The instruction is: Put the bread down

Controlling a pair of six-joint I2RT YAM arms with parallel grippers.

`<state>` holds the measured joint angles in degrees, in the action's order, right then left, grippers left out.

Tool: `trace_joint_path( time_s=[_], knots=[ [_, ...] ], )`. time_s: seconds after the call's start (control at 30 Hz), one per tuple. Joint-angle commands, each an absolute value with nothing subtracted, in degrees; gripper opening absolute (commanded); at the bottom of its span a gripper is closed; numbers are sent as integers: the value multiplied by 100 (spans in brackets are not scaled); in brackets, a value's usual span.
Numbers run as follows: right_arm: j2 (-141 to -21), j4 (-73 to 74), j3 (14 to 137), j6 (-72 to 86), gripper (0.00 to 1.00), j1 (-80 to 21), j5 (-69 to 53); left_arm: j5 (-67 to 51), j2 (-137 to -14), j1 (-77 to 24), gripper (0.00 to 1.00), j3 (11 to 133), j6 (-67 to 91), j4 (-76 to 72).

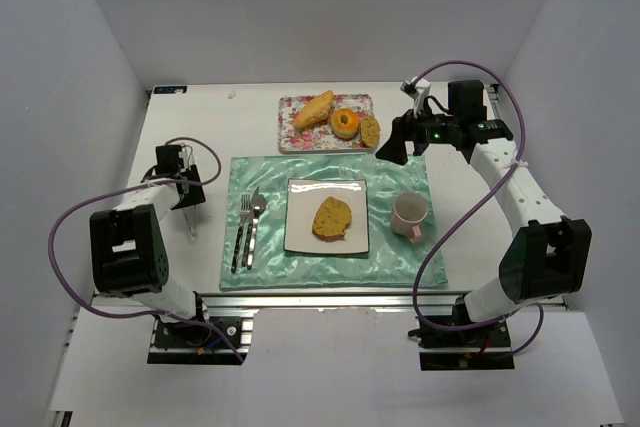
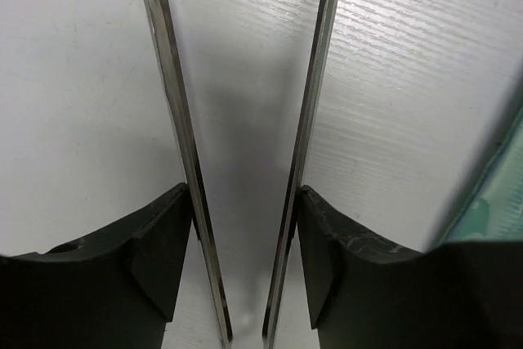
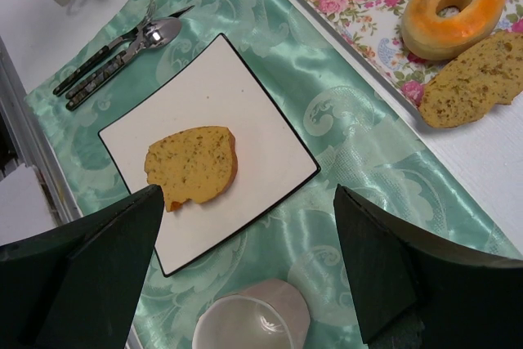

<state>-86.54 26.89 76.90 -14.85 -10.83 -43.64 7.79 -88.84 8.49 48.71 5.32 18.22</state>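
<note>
**Top view.** Found the bread (image 1: 332,218) lying flat at the centre of the white plate (image 1: 300,192), squared on the green placemat (image 1: 400,269) between cutlery (image 1: 247,232) and pink mug (image 1: 410,214). Judged it a finished place setting, with the slice already where meant. Saw the right gripper (image 1: 403,149) hanging over the mat's far right corner, beside the floral tray (image 1: 290,107), spread wide and holding nothing. Noted the left gripper (image 1: 188,209) parked over the white table (image 1: 200,127), off the mat and well apart from the plate.

**Left wrist.** Showed only two thin blades held apart, with nothing between them and tabletop below.

**Right wrist.** Looked down between wide-spread fingers onto the slice, touched by neither. Spotted a doughnut (image 3: 453,10) and a narrower speckled slice (image 3: 474,79) lying on the tray, probably spares.

Read no brand, label or writing anywhere. Made out only roses on the tray and scrollwork on the mat.
</note>
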Motion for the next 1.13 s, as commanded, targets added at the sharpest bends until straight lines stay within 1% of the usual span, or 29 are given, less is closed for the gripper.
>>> trace_joint_path(
  time_s=[0.0, 0.13, 0.3, 0.37, 0.4, 0.43, 0.57, 0.67, 0.7, 0.87, 0.9, 1.1],
  knots=[
    [-8411, 2637, 7620, -1556, 89, -1037, -4386, 844, -8955, 870, 63, 4834, 316, 1178],
    [-8411, 2672, 7603, -1564, 89, -1046, -4386, 852, -9114, 870, 66, 4720, 343, 1187],
    [-8464, 2689, 7655, -1573, 89, -1037, -4394, 852, -9036, 870, 75, 4509, 439, 1221],
    [-8481, 2716, 7673, -1573, 89, -1037, -4395, 914, -8956, 870, 81, 4474, 509, 1309],
    [-8490, 2725, 7682, -1591, 89, -1037, -4403, 984, -8921, 870, 92, 4500, 553, 1362],
    [-8499, 2733, 7699, -1608, 89, -1037, -4429, 1045, -8877, 870, 93, 4552, 589, 1458],
    [-8473, 2839, 7708, -1679, 89, -1037, -4430, 1090, -8623, 870, 94, 4939, 799, 2143],
    [-8429, 2909, 7717, -1539, 89, -1037, -4360, 871, -8054, 870, 95, 5097, 835, 2328],
    [-8411, 2892, 7725, -1425, 89, -1037, -4238, 722, -7912, 861, 98, 5159, 870, 2390],
    [-8350, 2804, 7761, -486, 89, -1037, -3500, 19, -6885, 870, 98, 5449, 1212, 2611],
    [-8358, 2812, 7804, -414, 89, -1028, -3272, -374, -6734, 870, 98, 5423, 1282, 2567],
    [-8411, 2716, 7857, -62, 89, -932, -2928, -1037, -5952, 870, 98, 5186, 1775, 2417]
  ],
)
